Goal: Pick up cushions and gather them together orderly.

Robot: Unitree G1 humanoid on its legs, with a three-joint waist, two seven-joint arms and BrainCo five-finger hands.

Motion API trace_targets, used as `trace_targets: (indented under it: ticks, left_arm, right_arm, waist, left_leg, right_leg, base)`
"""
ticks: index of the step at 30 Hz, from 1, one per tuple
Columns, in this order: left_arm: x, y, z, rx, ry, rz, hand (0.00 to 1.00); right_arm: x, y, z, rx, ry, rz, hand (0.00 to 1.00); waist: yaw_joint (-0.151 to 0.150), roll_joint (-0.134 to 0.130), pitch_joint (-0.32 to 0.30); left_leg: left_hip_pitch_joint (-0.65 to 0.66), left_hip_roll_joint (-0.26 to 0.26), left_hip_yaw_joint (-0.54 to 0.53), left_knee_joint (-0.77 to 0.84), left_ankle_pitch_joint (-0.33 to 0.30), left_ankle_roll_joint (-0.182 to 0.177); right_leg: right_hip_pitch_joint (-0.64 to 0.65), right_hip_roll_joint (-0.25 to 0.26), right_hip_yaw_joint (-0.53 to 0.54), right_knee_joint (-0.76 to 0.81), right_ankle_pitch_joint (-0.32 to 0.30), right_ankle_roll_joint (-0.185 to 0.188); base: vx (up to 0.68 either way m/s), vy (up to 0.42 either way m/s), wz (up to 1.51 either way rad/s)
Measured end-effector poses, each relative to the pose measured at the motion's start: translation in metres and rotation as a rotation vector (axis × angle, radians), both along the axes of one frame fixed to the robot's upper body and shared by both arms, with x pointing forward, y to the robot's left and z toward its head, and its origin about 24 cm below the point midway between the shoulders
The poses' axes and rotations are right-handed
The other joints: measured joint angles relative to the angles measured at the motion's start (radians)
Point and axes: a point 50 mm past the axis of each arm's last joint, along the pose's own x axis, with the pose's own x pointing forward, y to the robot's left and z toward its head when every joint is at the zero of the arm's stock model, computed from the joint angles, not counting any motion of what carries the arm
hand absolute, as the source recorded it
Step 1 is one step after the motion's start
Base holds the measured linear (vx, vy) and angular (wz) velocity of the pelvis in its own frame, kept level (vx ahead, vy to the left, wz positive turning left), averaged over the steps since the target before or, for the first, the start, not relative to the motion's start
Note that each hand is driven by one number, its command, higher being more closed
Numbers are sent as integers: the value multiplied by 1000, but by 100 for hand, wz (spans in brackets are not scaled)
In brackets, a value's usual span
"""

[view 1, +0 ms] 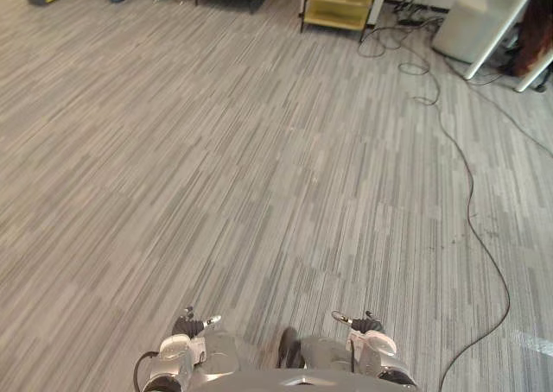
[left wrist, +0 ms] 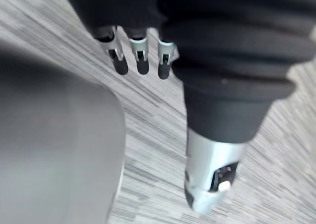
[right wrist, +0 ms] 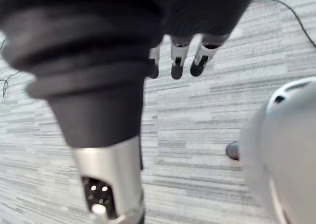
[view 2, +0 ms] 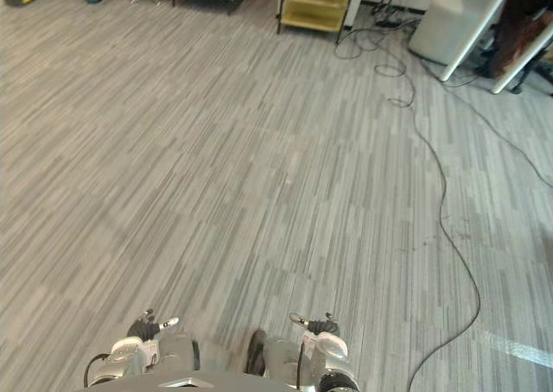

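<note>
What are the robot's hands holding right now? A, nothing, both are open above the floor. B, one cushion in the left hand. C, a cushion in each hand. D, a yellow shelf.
A: the left hand and right hand hang with straight fingers, nothing in them, the striped grey floor beyond.

I see one pale rounded cushion (view 1: 467, 25) far ahead, right. It sits on the floor (view 1: 259, 193) beside a white table leg (view 1: 501, 28).

I see a grey, streaked plank floor (view 1: 259, 150) with a yellow shelf unit (view 1: 339, 2) at its far edge. My left hand (left wrist: 141, 56) and right hand (right wrist: 177, 66) are silver, dark-tipped.
</note>
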Motion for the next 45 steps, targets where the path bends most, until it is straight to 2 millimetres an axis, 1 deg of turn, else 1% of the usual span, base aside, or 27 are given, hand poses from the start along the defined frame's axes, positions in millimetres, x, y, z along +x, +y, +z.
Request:
trace_targets:
  ticks: [1, 3, 4, 5, 6, 7, 8, 12, 13, 15, 16, 17, 20, 22, 23, 24, 25, 26, 29, 33, 34, 35, 36, 38, 40, 42, 45]
  left_arm:
    - [0, 4, 0, 7, 1, 6, 0]
    - [-2, 8, -1, 19, 12, 2, 0]
    - [-3, 11, -1, 29, 19, -10, 0]
    - [-4, 11, -2, 39, 36, -38, 0]
    - [-7, 13, -3, 45, 52, -46, 0]
    - [-10, 14, -5, 46, 71, -47, 0]
    - [-14, 14, -7, 44, 93, -46, 0]
    - [-16, 13, -8, 38, 105, -40, 0]
    - [-17, 12, -8, 37, 108, -41, 0]
    - [-20, 8, -10, 30, 124, -54, 0]
    - [-22, 7, -12, 28, 139, -65, 0]
    - [-24, 7, -13, 30, 146, -66, 0]
    - [-31, 5, -16, 28, 173, -74, 0]
    - [-32, -8, -17, -11, 171, -59, 0]
    - [-32, -10, -17, -18, 168, -53, 0]
    - [-30, -13, -16, -33, 153, -36, 0]
    - [-29, -13, -16, -30, 143, -40, 0]
    - [-27, -13, -15, -30, 136, -40, 0]
    - [-18, -12, -10, -14, 87, -57, 0]
    - [-8, -12, -5, -6, 38, -67, 0]
    - [-5, -13, -4, -7, 30, -69, 0]
    - [-6, -14, -4, -7, 33, -69, 0]
    - [-6, -14, -4, -8, 34, -71, 0]
    - [0, -1, -1, 21, 14, -63, 0]
    - [1, 1, 0, 20, 11, -50, 0]
    - [-5, 0, -3, 14, 38, -47, 0]
    - [-12, 6, -7, 34, 86, -75, 0]
  right_arm:
    - [-1, 2, -1, 4, 5, 3, 0]
    - [-6, 3, -3, 11, 22, 0, 0]
    - [-7, 4, -4, 15, 30, 1, 0]
    - [-9, 5, -5, 20, 36, 3, 0]
    - [-7, 4, -4, 17, 30, 4, 0]
    - [-5, 2, -3, 10, 23, 8, 0]
    - [-4, -3, -1, -3, 11, 7, 0]
    - [4, -6, 4, -18, -31, 6, 0]
    - [4, -7, 4, -20, -30, 5, 0]
    - [6, -10, 5, -28, -34, 6, 0]
    - [2, -11, 4, -24, -21, -8, 0]
    - [1, -14, 4, -24, -20, -25, 0]
    - [-1, -20, 4, -31, -20, -17, 0]
    - [-2, -27, 5, -41, -22, -35, 0]
    - [-1, -28, 5, -42, -23, -35, 0]
    - [-2, -32, 6, -56, -24, -32, 0]
    - [-3, -34, 7, -66, -17, -14, 0]
    - [-4, -34, 6, -66, -13, -16, 0]
    - [-13, -30, 1, -49, 28, -14, 0]
    - [-10, -25, 0, -35, 21, -22, 0]
    - [-8, -22, 1, -31, 12, -23, 0]
    - [-11, -21, 0, -31, 17, -21, 0]
    - [-11, -21, 0, -35, 18, -13, 0]
    - [-9, -6, -2, 2, 20, 1, 0]
    - [-10, -2, -3, 12, 22, 1, 0]
    - [-13, -2, -4, 8, 32, 23, 0]
    - [-6, -4, -1, -15, 16, 58, 0]
  waist:
    - [2, -11, -8]
    - [-5, -28, -21]
    - [-9, -37, -20]
    - [-23, -52, -17]
    - [-28, -52, -15]
    - [-31, -47, -11]
    - [-35, -39, -5]
    - [-39, -28, 8]
    - [-40, -28, 8]
    - [-65, -21, 9]
    - [-76, -23, 9]
    - [-83, -23, 12]
    - [-93, 5, 5]
    - [-94, 66, -13]
    - [-93, 75, -13]
    - [-87, 107, -10]
    - [-78, 113, -2]
    - [-77, 119, 3]
    - [-61, 95, 16]
    - [-33, 83, 24]
    - [-28, 73, 32]
    - [-21, 69, 32]
    - [-22, 67, 29]
    - [-17, 13, 30]
    - [-5, 7, 28]
    - [1, 2, 11]
    - [-32, -15, -4]
  left_leg:
    - [-6, -12, 0, 30, -28, 24]
    - [-4, -25, 9, 143, -137, 48]
    - [23, -33, 25, 171, -176, 58]
    - [72, -52, 30, 185, -217, 63]
    - [114, -60, 31, 186, -238, 68]
    - [167, -67, 31, 174, -252, 73]
    - [254, -72, 32, 133, -269, 77]
    - [432, -75, 24, 8, -309, 61]
    - [448, -75, 23, -6, -309, 60]
    - [503, -69, 0, -78, -313, 42]
    - [542, -71, -20, -119, -322, 17]
    - [581, -71, -39, -138, -340, -6]
    - [644, -33, -94, -141, -384, -17]
    - [536, 46, -161, 154, -362, -21]
    - [504, 58, -169, 220, -345, -22]
    - [388, 112, -182, 482, -188, -28]
    - [325, 156, -180, 638, -119, -38]
    - [290, 180, -160, 720, -137, -29]
    - [149, 185, -67, 772, -230, -29]
    - [61, 114, -22, 268, -256, -43]
    - [69, 69, -45, 9, -127, -45]
    - [103, 50, -49, -50, -20, -62]
    - [122, 27, -44, -65, 14, -28]
    - [110, -12, -31, 5, -69, 3]
    - [110, -12, -29, 86, -132, 24]
    - [167, -21, 10, 129, -235, 34]
    - [258, -59, 53, 106, -267, 63]
  right_leg:
    - [-5, -14, 8, 25, 1, 1]
    - [-65, -48, 21, 237, -1, 66]
    - [-142, -68, 42, 448, 15, 142]
    - [-249, -88, 64, 745, 69, 256]
    - [-302, -100, 52, 896, 91, 275]
    - [-342, -119, 16, 1001, 93, 246]
    - [-389, -145, -53, 1077, 81, 153]
    - [-544, -162, -224, 897, 28, 63]
    - [-551, -158, -237, 844, 27, 60]
    - [-568, -118, -259, 431, 82, 60]
    - [-564, -100, -224, 167, 184, 73]
    - [-558, -94, -188, 59, 249, 80]
    - [-564, -62, -159, 154, 331, 67]
    - [-546, -21, -200, 240, 299, 26]
    - [-537, -14, -206, 242, 286, 20]
    - [-485, 22, -216, 238, 242, -1]
    - [-429, 51, -213, 211, 219, -17]
    - [-385, 68, -211, 189, 206, -25]
    - [-205, 81, -192, 65, 190, -21]
    - [-99, 58, -144, -34, 196, 11]
    - [-69, 23, -126, -39, 166, 53]
    - [-51, 10, -118, -38, 144, 71]
    - [-39, -2, -115, -38, 131, 80]
    - [-25, -49, -122, -27, 133, 69]
    - [-8, -63, -117, -7, 136, 73]
    - [-69, -103, -65, 218, 106, 116]
    - [-340, -176, -37, 804, 117, 146]
  base:
    - [539, 229, -21]
    - [570, 274, -6]
    - [676, 293, 1]
    - [657, 261, 4]
    - [529, 170, 5]
    - [474, 116, -5]
    - [456, 94, -9]
    - [390, -5, -1]
    - [383, -89, 16]
    - [386, -109, 39]
    - [550, -224, 54]
    - [661, -279, 49]
    - [543, -245, 40]
    - [481, -258, 45]
    - [544, -264, 14]
    - [566, -193, -9]
    - [678, -216, -15]
    - [553, -117, -22]
    - [534, -90, -21]
    - [468, 114, -44]
    - [406, 231, -34]
    - [488, 275, -26]
    - [422, 201, -1]
    - [453, 202, 8]
    - [294, 160, -10]
    - [398, 250, -40]
    - [380, 149, -21]
